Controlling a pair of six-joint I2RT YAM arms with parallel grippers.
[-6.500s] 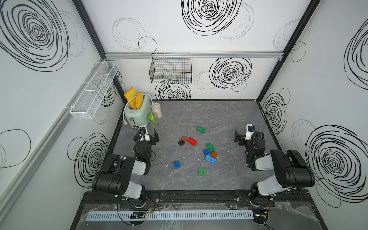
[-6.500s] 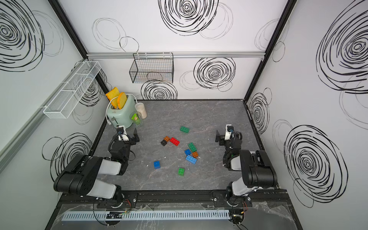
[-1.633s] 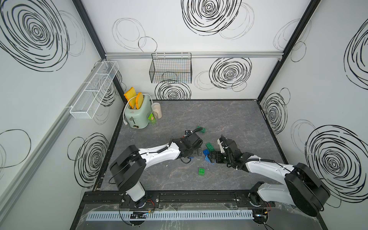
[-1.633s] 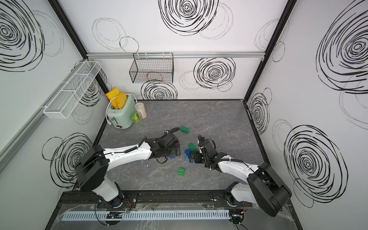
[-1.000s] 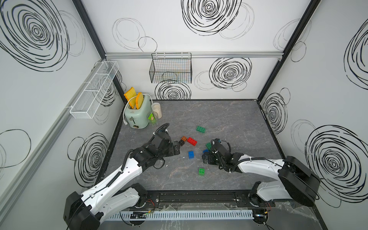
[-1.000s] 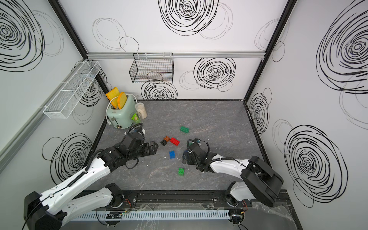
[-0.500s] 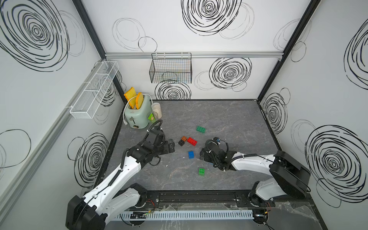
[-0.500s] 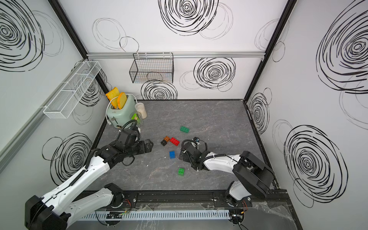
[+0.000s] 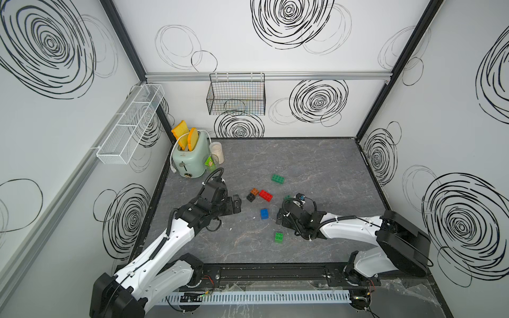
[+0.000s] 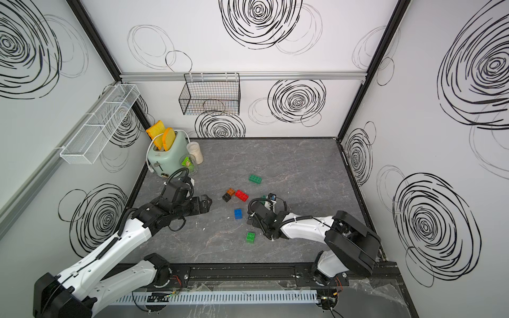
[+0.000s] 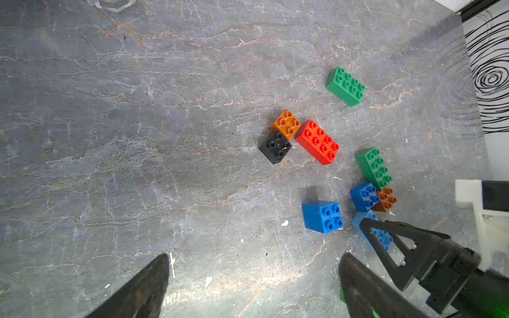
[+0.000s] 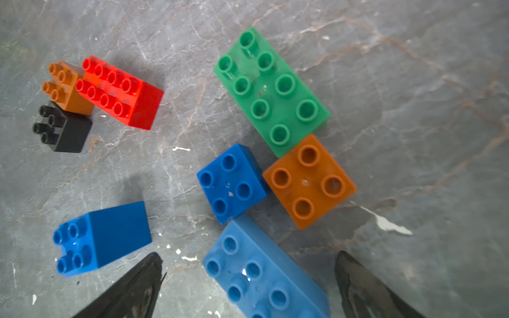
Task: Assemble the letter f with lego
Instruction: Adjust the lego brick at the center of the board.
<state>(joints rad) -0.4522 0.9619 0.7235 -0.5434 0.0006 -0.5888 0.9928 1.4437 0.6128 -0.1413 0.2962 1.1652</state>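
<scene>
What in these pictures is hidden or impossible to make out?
- Both top views: the right arm covers several bricks; only a green brick's corner shows.
- Right wrist view: the light blue brick runs off the picture's edge.
- Left wrist view: the right gripper finger covers part of that brick.

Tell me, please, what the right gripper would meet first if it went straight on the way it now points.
Probably the light blue oblong brick, which lies between the open fingertips of the right gripper; depth is unclear from the wrist view.
</scene>
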